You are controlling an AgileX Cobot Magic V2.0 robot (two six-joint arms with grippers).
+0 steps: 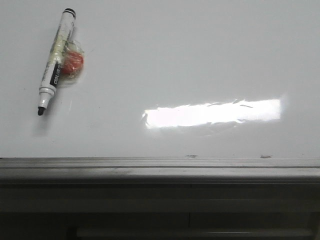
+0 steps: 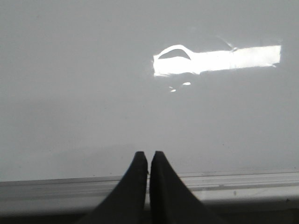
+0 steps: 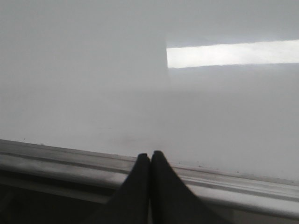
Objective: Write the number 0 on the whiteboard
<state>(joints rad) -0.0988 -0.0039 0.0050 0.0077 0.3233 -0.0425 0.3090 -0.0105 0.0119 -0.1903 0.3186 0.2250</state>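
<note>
While the whiteboard (image 1: 165,60) fills nearly the whole front view as a glossy white sheet, its grey metal edge rail (image 1: 160,169) runs along the near side, with dark space below it. A bright rectangular glare (image 1: 214,113) lies across the board right of centre. No drawn 0 shows anywhere on the white surface in any view. Far to the left on the board lies a black-and-white marker (image 1: 56,59), uncapped, its dark tip pointing toward the rail. Touching the marker's right side, at about mid-barrel, sits a small red lump (image 1: 73,62) in clear wrap. In the left wrist view the left gripper (image 2: 148,161) hangs over the rail, its dark fingers pressed almost together with only a thin slit between, holding nothing. In the right wrist view the right gripper (image 3: 150,161) sits likewise above the rail, fingers closed against each other and empty.
</note>
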